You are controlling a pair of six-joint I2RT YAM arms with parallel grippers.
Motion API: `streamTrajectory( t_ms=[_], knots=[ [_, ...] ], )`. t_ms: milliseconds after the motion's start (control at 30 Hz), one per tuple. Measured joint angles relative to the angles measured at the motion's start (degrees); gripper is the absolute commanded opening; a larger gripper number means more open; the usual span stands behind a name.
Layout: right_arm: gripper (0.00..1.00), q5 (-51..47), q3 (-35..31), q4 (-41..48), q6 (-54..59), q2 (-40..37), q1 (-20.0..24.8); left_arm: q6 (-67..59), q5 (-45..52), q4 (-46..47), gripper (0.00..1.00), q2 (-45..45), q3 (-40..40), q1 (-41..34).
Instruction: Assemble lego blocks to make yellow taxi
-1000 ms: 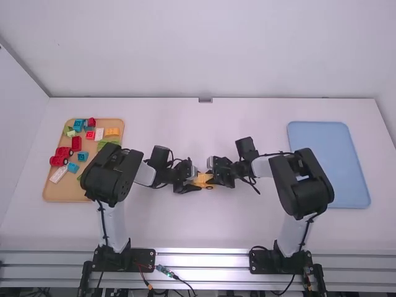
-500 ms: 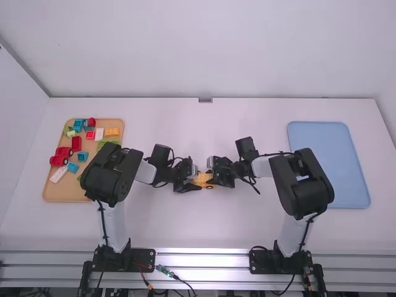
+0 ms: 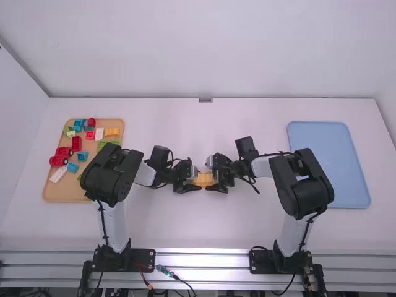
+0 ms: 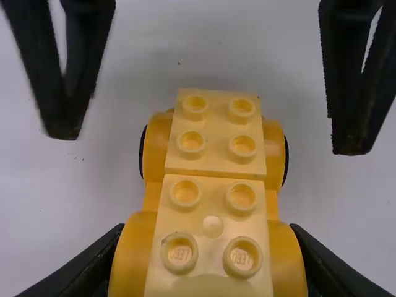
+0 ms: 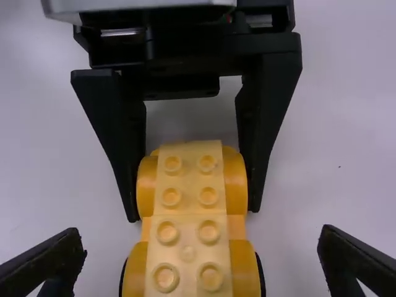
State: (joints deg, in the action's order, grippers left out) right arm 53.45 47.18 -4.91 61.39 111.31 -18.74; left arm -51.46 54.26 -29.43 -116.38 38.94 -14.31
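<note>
Your workspace backdrop: white table, pale walls.
You have, in the high view: one white table (image 3: 204, 229), smooth, spreading from 9 to 3 o'clock; one plain back wall (image 3: 204, 49), pale, across 12 o'clock; one left side wall (image 3: 15, 124), pale, at 9 to 10 o'clock, with a grey seam (image 3: 25, 70) slanting at 10; one right side wall (image 3: 388, 93), pale, at 2 o'clock; one small grey fitting (image 3: 205, 99) on the table's far edge, 12 o'clock; ribbed metal rails (image 3: 204, 260), 6 o'clock, catching bright glints; soft light overall.

White links, bulky black joints
</note>
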Motion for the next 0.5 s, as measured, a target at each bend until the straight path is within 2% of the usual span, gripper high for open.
streamTrajectory(
  t_ms=[100,233,300,400,467,500],
  knots=[
    [1.00,0.92,0.13,0.61,-0.04,0.00,0.20,0.02,0.00,0.00,0.45,0.00,0.00,-0.02],
    [0.89,4.04,1.31,1.86,0.35,0.00,2.10,0.61,-0.28,0.15,0.45,0.02,0.00,-0.02],
    [0.75,6.75,2.23,3.56,1.68,0.00,3.89,1.55,-0.52,0.09,0.45,0.02,0.00,-0.02],
    [0.43,10.40,2.75,5.22,4.33,0.00,6.34,2.12,-0.79,-0.24,0.45,0.02,-0.02,-0.02],
    [0.00,12.31,2.75,5.51,5.33,0.00,7.82,2.49,-0.96,-1.09,0.45,0.02,-0.35,0.00],
    [0.00,12.81,2.75,5.44,5.51,0.00,8.11,2.60,-0.96,-1.29,0.45,0.02,-0.42,0.00]
  ],
)
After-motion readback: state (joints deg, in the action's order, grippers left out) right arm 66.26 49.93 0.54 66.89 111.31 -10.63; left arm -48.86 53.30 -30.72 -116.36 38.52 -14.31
